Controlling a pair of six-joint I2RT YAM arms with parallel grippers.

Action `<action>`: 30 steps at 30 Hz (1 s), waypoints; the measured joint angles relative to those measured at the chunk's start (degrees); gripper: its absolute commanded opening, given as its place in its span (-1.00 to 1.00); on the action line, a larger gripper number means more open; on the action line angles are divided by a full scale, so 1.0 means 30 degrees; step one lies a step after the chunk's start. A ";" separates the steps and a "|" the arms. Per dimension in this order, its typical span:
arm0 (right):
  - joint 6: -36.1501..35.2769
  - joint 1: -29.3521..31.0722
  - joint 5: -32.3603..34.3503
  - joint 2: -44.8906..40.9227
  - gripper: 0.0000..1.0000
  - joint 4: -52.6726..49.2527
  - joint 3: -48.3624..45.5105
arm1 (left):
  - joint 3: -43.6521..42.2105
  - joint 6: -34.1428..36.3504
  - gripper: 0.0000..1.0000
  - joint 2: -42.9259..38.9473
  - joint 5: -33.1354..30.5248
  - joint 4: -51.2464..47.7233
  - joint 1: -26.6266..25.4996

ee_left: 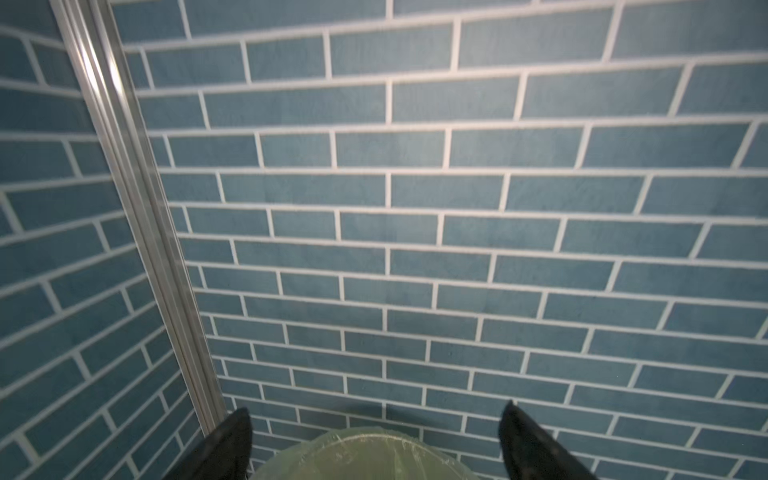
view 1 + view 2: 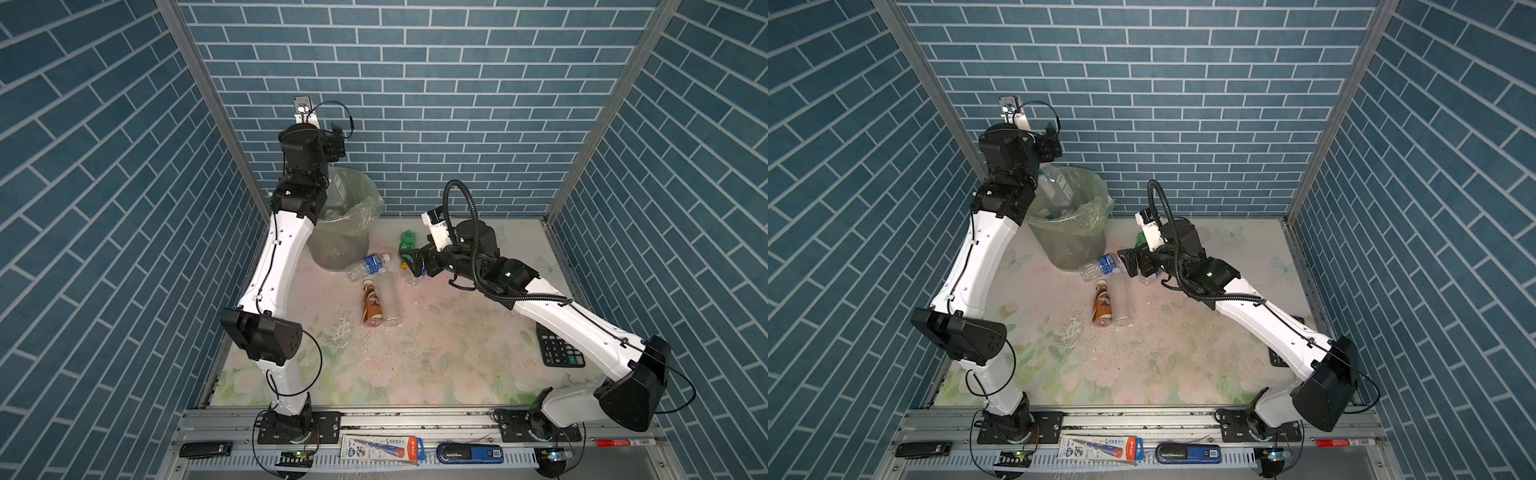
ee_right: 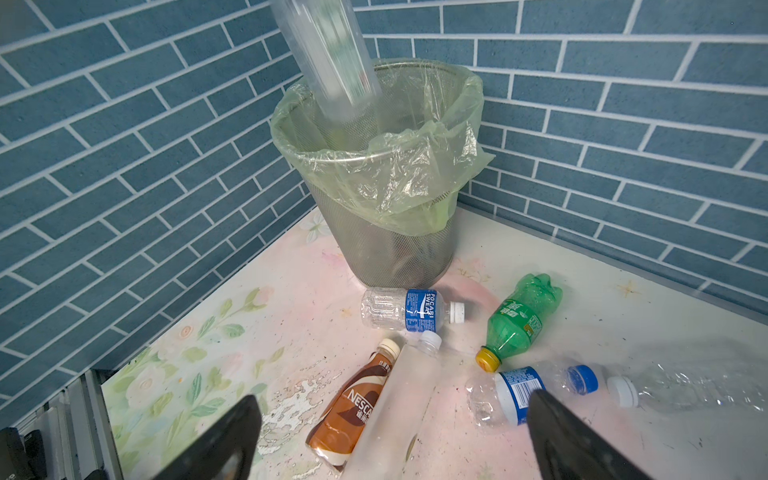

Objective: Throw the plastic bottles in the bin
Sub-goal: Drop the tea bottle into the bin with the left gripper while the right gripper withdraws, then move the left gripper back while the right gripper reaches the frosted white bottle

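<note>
Status: left claw point(image 1: 376, 407) is sitting above the bin point(image 3: 395, 249) rim, spread wide and pinching nothing. A clear bottle point(image 3: 328, 58) is showing motion-blurred, end-down in the bin mouth with nothing touching it, so I'm reading this as a drop in progress. More bottles are lying inside the liner point(image 3: 415, 187) (count unclear).

The right claw point(image 3: 397, 397) is hovering well above the table point(image 2: 415, 353), also spread wide and empty, facing the cluster near the foot of the bin.

Six are lying on their sides there:
- blue-label bottle point(image 3: 409, 309), just beside the bin base
- green bottle point(image 3: 519, 320), yellow cap, near it
- brown coffee bottle point(image 3: 353, 411) and frosted bottle point(image 3: 415, 374), side by side and touching
- crumpled blue-cap bottle point(image 3: 511, 395), partly hidden by the right claw
- white-cap bottle point(image 3: 685, 386), just past that one

Handling, as I'm judging it: the clear ones are looking empty, so light, thin-walled and slick. They're likely rolling or skating away on any nudge. The crumpled one is probably giving further under a squeeze. The brown one's sleeve is hiding its fill level, so it may be heavier.

Best hold is across the body at the label, fingers square to the long axis. The neck under the cap is stiffer but narrow. The brown and frosted pair is leaving no finger room between them, so I'm favouring a free-standing one first, green or blue-label.

The calculator point(image 2: 559, 347) is lying well apart under the right arm (not ours).
</note>
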 measured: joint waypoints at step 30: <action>0.0823 -0.0510 0.0641 -0.1129 0.99 0.0597 -0.2535 | -1.0076 -0.5217 0.99 -0.7002 0.4794 -0.0918 -0.4153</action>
